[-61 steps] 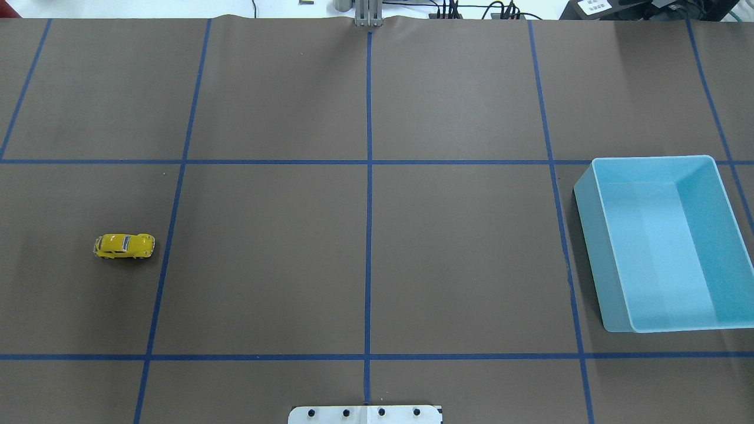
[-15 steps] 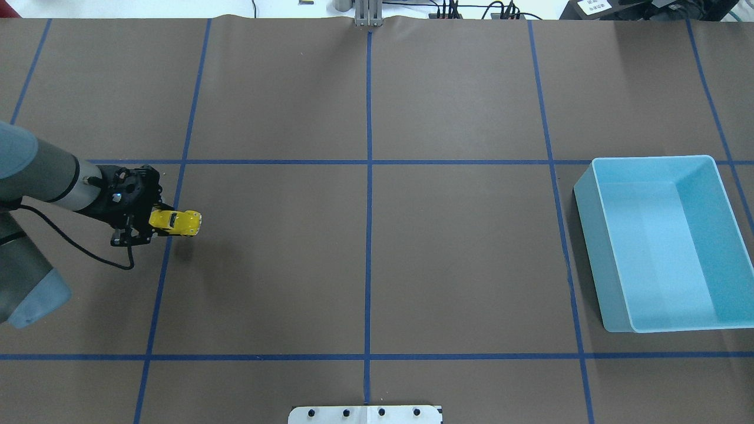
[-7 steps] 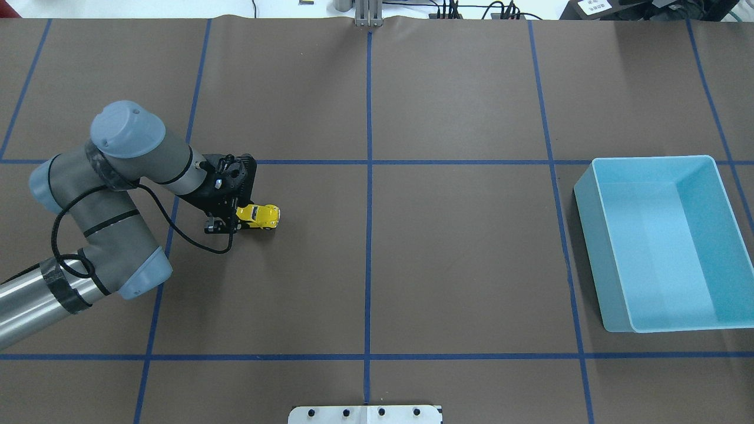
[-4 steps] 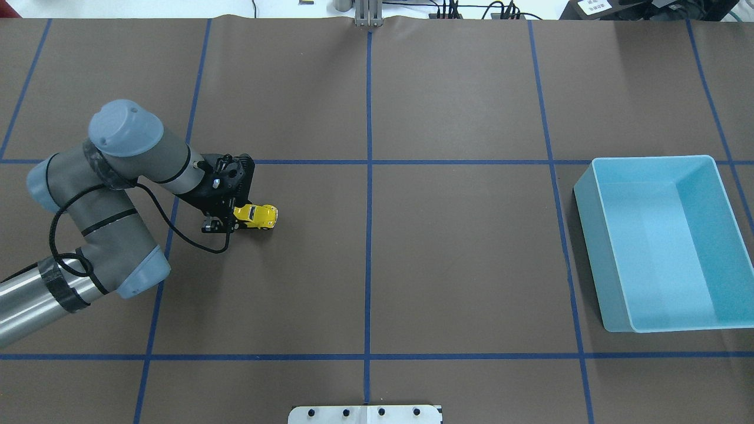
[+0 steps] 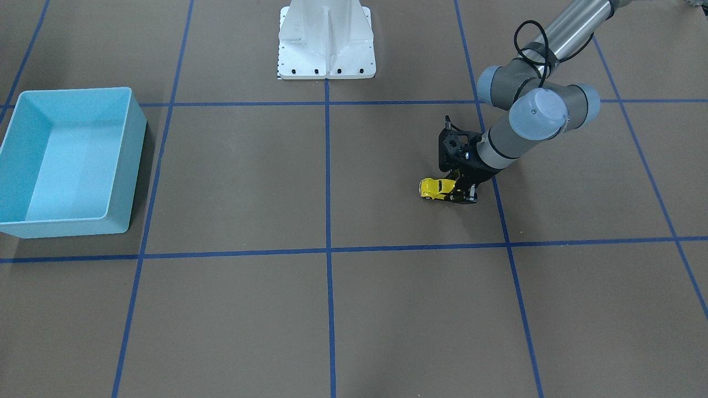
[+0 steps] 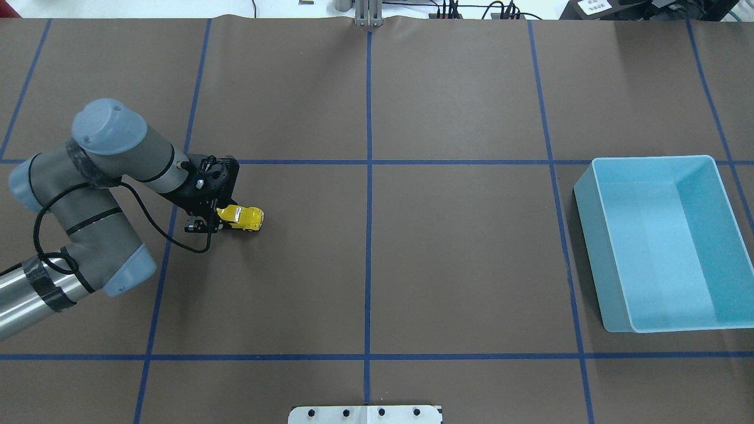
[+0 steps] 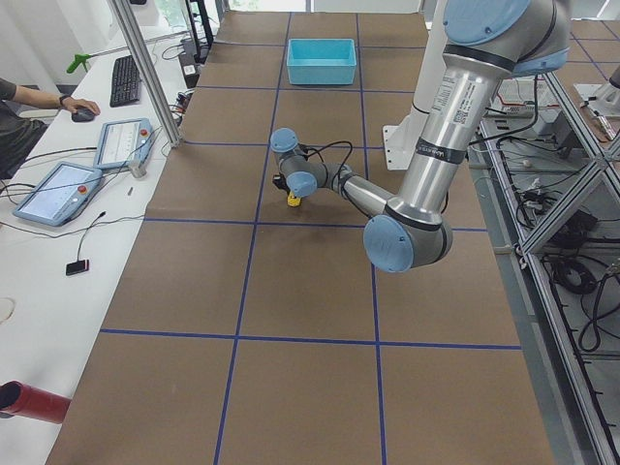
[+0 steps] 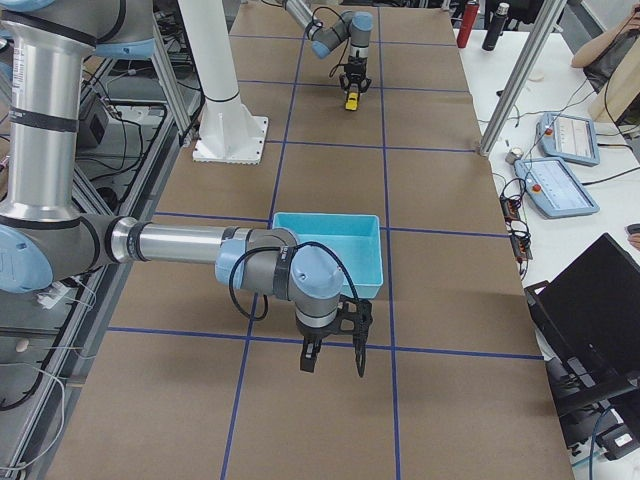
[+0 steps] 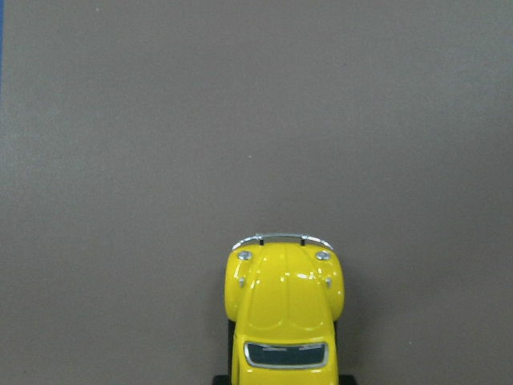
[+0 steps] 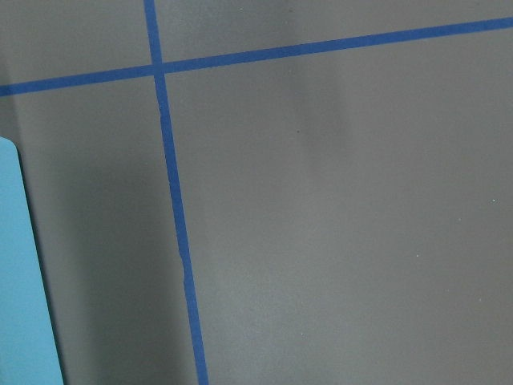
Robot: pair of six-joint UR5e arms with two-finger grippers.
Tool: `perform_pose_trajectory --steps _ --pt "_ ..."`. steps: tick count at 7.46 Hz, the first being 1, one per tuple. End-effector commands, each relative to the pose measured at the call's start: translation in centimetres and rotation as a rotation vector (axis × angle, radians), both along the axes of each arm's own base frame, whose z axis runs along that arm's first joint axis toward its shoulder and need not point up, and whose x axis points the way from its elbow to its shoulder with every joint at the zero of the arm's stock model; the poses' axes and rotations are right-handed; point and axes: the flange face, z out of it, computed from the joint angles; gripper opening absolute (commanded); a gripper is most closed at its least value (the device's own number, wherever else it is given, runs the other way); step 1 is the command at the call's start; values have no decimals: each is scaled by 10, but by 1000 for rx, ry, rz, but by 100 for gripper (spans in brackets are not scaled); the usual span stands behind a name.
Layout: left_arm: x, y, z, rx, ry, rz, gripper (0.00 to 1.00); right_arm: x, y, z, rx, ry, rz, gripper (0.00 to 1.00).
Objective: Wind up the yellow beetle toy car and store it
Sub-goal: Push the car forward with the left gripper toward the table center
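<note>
The yellow beetle toy car (image 6: 242, 218) sits low on the brown table, left of centre, nose pointing towards the light blue bin (image 6: 589, 235) at the far right. My left gripper (image 6: 219, 219) is shut on the car's rear. The front-facing view shows the same grip (image 5: 462, 190) on the car (image 5: 433, 188), whose wheels seem to touch the paper. The left wrist view shows the car's bonnet (image 9: 284, 309). My right gripper (image 8: 333, 370) shows only in the exterior right view, next to the bin (image 8: 325, 255); it is open.
Blue tape lines (image 6: 369, 235) divide the brown table cover into squares. The white robot base (image 5: 326, 38) stands at the table's robot side. An operator's desk with tablets (image 7: 58, 189) lies beyond the table's far edge.
My left arm came in, took hold of the car and carried it right. Over the last second it has drawn the car back to the left along the table.
</note>
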Motion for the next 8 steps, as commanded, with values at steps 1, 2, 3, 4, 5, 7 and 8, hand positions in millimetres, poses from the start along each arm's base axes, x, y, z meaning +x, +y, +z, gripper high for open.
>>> perform_pose_trajectory --steps 1,2,3,4,5,7,8 --pt "-9 -4 14 -11 -12 3 0 0 0 0 0 0 0 100" --pt "-11 -4 20 -9 -18 9 0 0 0 0 0 0 0 100" --pt "-19 -9 23 -18 -11 17 0 0 0 0 0 0 0 100" --pt "-23 -11 27 -22 -11 19 57 0 0 0 0 0 0 100" --pt "-25 -13 28 -20 -11 16 100 0 0 0 0 0 0 100" --pt "-32 -18 28 -17 -6 3 100 0 -1 -1 2 0 0 100" --pt "-35 -19 30 -17 -6 1 100 0 0 0 2 0 0 100"
